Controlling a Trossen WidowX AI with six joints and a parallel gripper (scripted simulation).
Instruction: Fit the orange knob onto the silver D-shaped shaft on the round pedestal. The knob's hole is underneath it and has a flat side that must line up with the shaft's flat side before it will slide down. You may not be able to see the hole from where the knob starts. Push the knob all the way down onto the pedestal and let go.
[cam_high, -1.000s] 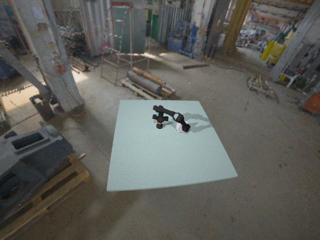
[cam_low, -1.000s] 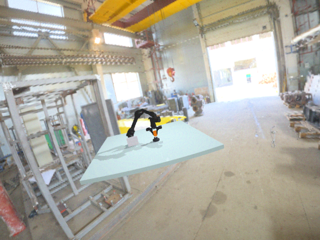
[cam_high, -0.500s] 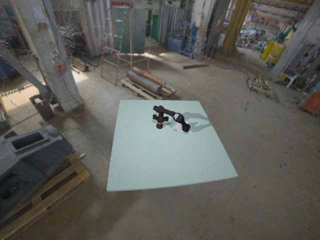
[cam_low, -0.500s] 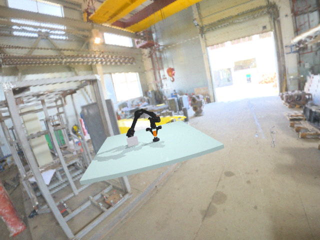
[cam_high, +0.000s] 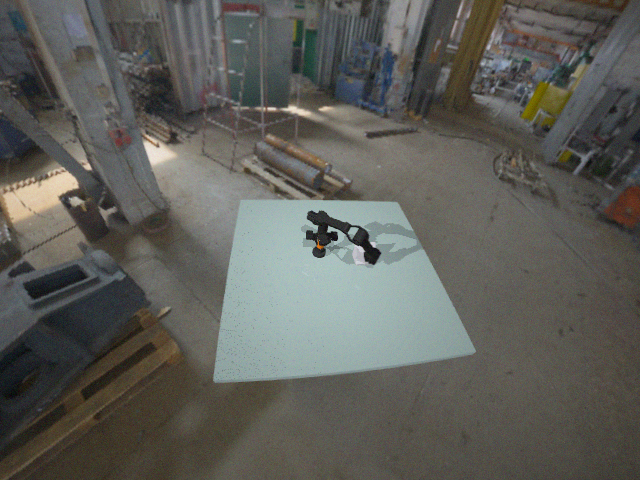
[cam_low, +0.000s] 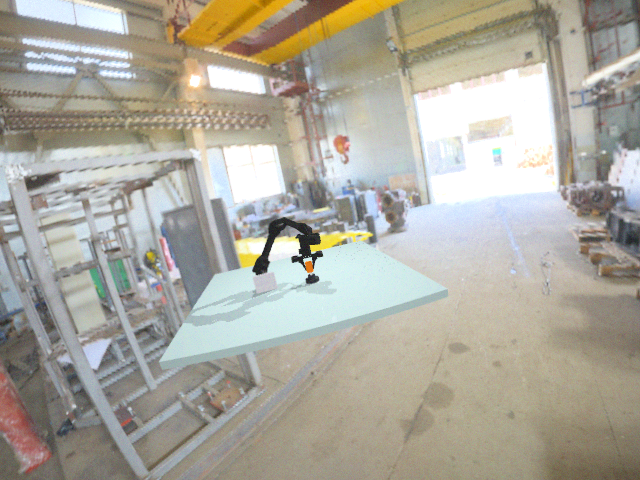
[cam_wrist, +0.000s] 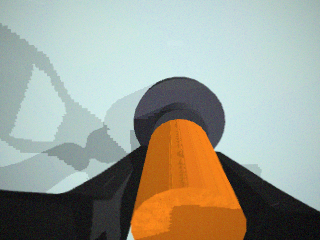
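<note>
My gripper (cam_high: 320, 244) (cam_low: 309, 265) (cam_wrist: 179, 154) is shut on the orange knob, with one black finger on each side of it. The orange knob (cam_high: 320, 247) (cam_low: 309, 267) (cam_wrist: 186, 160) is roughly upright, directly over the dark round pedestal (cam_high: 318, 253) (cam_low: 312, 280) (cam_wrist: 180, 91). In the wrist view the knob's far end overlaps a darker raised round part of the pedestal. The silver shaft, the knob's hole and both flat sides are hidden. I cannot tell whether the knob touches the shaft; in the exterior view its lower end is just above the pedestal.
A pale block (cam_high: 359, 255) (cam_low: 265, 282) stands by the arm's base on the light green table (cam_high: 336, 320) (cam_low: 361, 289). The black arm (cam_high: 336, 222) (cam_low: 267, 246) reaches over from that side. The arm's shadow lies on the table beside the pedestal.
</note>
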